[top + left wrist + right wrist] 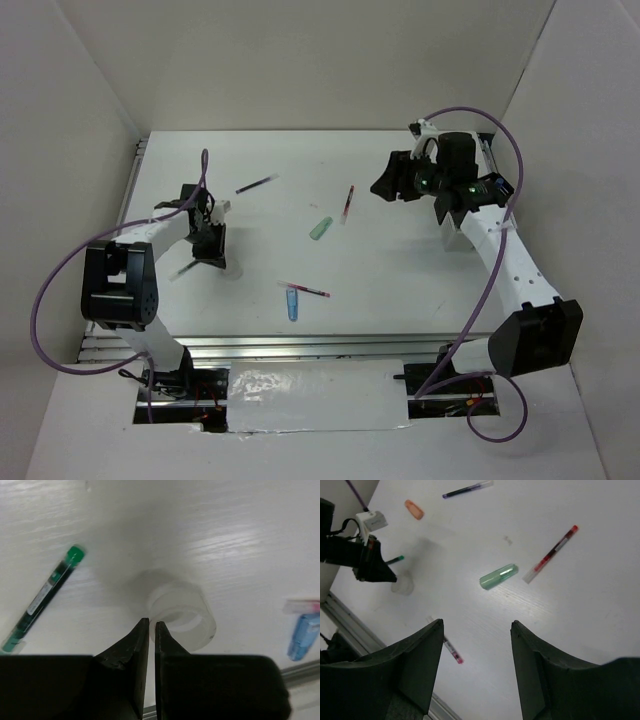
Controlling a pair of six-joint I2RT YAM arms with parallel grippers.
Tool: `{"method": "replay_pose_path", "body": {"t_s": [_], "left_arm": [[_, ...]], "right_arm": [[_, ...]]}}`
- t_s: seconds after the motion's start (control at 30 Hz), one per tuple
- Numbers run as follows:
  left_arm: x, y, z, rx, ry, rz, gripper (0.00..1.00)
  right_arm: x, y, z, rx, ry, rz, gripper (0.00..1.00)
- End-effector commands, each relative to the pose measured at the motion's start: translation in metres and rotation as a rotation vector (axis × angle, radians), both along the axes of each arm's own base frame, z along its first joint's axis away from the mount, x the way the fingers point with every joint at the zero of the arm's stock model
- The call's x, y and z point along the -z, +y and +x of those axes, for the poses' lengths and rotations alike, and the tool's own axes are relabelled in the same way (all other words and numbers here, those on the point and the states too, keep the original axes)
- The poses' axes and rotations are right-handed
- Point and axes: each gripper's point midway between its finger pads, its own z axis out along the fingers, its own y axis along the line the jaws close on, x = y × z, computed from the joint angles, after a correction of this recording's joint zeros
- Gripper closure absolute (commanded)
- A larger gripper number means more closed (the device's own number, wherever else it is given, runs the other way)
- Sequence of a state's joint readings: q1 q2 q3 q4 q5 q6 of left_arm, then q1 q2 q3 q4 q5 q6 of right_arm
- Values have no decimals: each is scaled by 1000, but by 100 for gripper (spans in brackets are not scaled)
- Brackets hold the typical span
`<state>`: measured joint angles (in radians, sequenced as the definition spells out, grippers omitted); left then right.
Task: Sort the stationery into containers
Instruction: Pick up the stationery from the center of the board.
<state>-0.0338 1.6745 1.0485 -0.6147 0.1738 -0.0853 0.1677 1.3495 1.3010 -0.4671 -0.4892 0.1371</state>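
Nothing is sorted yet, everything is loose on the white desk (pixel 400 290). The left end effector (pixel 151 625) is clenched, its two black fingers pressed nearly together with the roll's rim between them. Its tips sit right at the near edge of the translucent white tape-like roll (pixel 181 611). My guess is it's lined up that way to grip the roll by its rim, since a low round ring is awkward to pinch from outside. The right end effector (pixel 477 623) is released with its jaws spread wide. It hangs high over the far right of the desk, looking down at the middle, probably so it can pick its next target.

Here's my count:
- Four pens: a thin dark pen (pixel 257 184) at the back, a red pen (pixel 347 203) near the centre, a pink-red pen (pixel 305 290) toward the front, and a dark pen with green ends (pixel 45 596) just beside the left end effector.
- One pale green tube (pixel 320 229), close to the red pen.
- One small blue tube, touching or almost touching the pink-red pen.
- One small orange piece (pixel 413 509), far left.
- One roll.

I can't make out the containers in any view. If they're there, the right arm hides them.
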Motion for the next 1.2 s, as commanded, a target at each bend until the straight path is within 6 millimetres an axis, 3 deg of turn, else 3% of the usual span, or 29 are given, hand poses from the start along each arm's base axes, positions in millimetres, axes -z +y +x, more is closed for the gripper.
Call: {"method": "replay_pose_path", "body": {"t_s": [0.0,0.13,0.23,0.33,0.5,0.77,1.0,1.17], "left_arm": [[-39,-29,26,23,-89,-169,82],[-101,-51,65,33,-274,-243,84],[-134,-75,76,66,-352,-290,91],[-154,-98,75,86,-370,-343,95],[-173,-127,69,143,-394,-394,94],[-189,-142,59,188,-445,-381,93],[-199,-143,57,194,-479,-385,92],[-203,-145,56,198,-484,-396,92]], "right_arm": [[-24,27,-7,-63,-15,95,36],[-31,56,-2,-110,-3,131,35],[-33,88,-3,-151,3,132,35],[-28,118,-7,-204,27,134,34],[-31,153,-11,-262,58,181,33],[-12,206,-19,-316,105,151,32],[20,217,-25,-342,214,148,33],[32,219,-26,-349,250,135,40]]}}
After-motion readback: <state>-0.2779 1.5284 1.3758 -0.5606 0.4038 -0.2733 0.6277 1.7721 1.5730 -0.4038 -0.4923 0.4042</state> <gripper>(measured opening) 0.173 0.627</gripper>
